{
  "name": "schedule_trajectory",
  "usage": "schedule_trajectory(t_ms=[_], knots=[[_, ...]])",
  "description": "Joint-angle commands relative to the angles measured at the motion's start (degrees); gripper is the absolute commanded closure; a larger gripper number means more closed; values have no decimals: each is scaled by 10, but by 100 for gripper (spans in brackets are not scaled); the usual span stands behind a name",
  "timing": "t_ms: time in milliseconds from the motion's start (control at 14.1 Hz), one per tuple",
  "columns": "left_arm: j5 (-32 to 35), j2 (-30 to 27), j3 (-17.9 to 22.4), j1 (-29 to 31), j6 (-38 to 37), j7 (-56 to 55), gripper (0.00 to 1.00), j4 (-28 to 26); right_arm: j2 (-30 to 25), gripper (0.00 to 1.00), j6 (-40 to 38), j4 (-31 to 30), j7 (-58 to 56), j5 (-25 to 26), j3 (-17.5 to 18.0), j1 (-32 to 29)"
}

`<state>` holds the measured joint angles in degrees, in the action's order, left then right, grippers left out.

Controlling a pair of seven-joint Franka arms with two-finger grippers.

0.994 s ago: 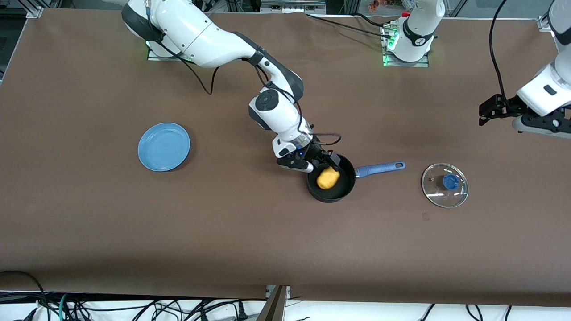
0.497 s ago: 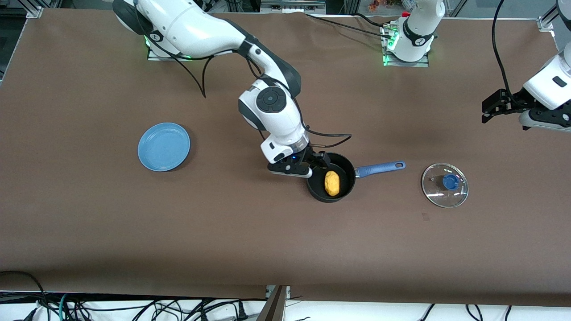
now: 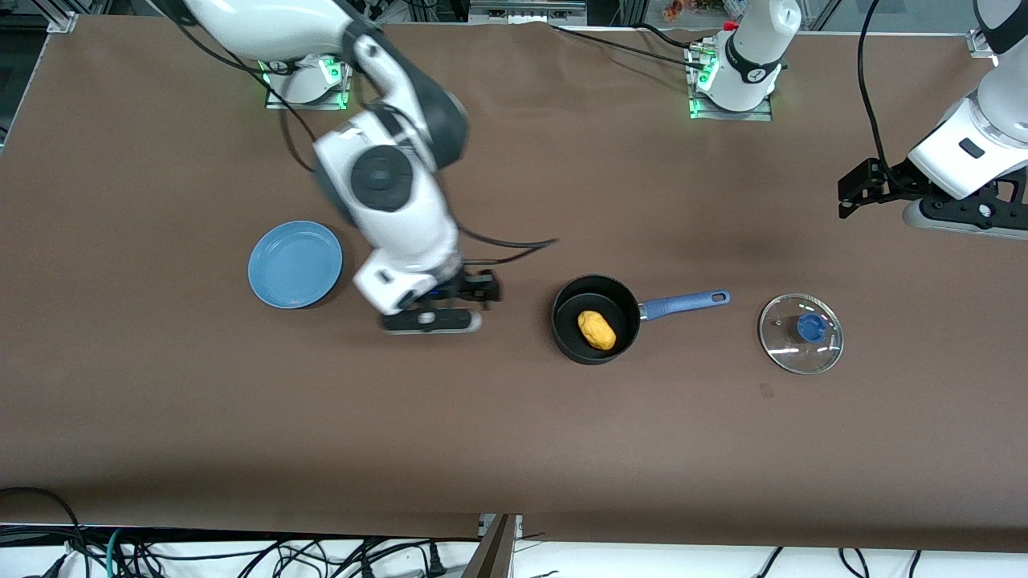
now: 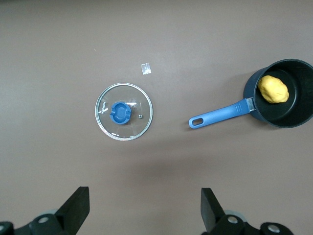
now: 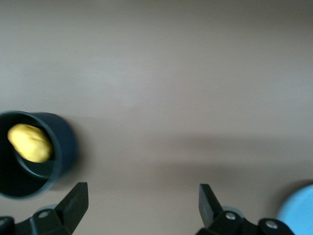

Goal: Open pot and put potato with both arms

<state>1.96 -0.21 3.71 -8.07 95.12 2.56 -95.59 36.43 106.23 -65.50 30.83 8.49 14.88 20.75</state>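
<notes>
The black pot (image 3: 566, 321) with its blue handle (image 3: 684, 303) stands open mid-table, and the yellow potato (image 3: 597, 330) lies inside it. The pot (image 4: 288, 115) and potato (image 4: 273, 89) also show in the left wrist view, and the pot (image 5: 56, 147) and potato (image 5: 30, 142) in the right wrist view. The glass lid with its blue knob (image 3: 801, 333) lies flat on the table beside the handle's end, also in the left wrist view (image 4: 123, 111). My right gripper (image 3: 450, 301) is open and empty over the table between the plate and the pot. My left gripper (image 3: 863, 191) is open and empty, high over the left arm's end of the table.
A light-blue plate (image 3: 295, 264) lies toward the right arm's end of the table; its rim shows in the right wrist view (image 5: 299, 213). A small white scrap (image 4: 145, 68) lies on the brown table near the lid.
My right gripper let go of the potato in the pot, then pulled away from the pot toward the plate. The potato settled in the pot. The left gripper shifted slightly.
</notes>
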Motion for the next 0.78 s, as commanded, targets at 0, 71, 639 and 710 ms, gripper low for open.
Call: schedule_trajectory(t_ms=[0,71,639,710], knots=[[-6,9,15,-10,-17,-5,0,16,-119,0,-43,-120,-101,-16,3,-65],[-6,12,15,-10,-17,-5,0,16,-142,0,-71,-130,-133,-16,1,-81],[-6,11,17,-9,-19,5,0,26,-303,0,-141,-239,-347,-17,-81,-163],[-6,11,17,-8,-19,6,0,26,-328,0,-151,-266,-344,-17,-85,-172]])
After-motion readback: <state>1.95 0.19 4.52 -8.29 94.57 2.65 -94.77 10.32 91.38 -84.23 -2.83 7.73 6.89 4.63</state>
